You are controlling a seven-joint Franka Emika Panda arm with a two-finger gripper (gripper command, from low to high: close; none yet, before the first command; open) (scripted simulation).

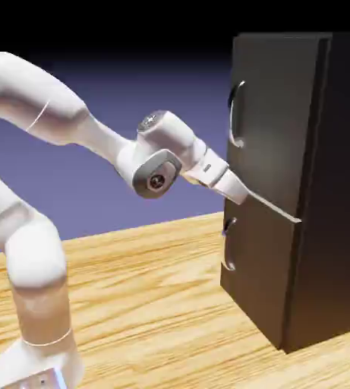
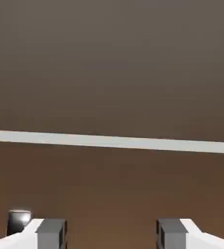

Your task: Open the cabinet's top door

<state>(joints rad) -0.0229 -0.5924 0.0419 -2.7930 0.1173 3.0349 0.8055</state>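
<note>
The tall black cabinet (image 1: 337,190) stands on the exterior view's right. Its top door (image 1: 276,121) looks closed, with a curved handle (image 1: 237,114) near its left edge. My gripper (image 1: 238,190) is close against the cabinet front, well below that handle, at the pale seam (image 1: 276,209) between the two panels. The hand view is filled by dark panel surface, crossed by the same pale seam (image 2: 112,141). My gripper (image 2: 111,234) is open there, its grey fingertips (image 2: 50,232) wide apart with nothing between them. The handle does not show in the hand view.
The shorter lower door (image 1: 257,281) has its own small handle (image 1: 228,245), just below my gripper. The cabinet rests on a wooden table (image 1: 147,304). A small dark block with a bright patch (image 2: 19,221) shows beside the left fingertip.
</note>
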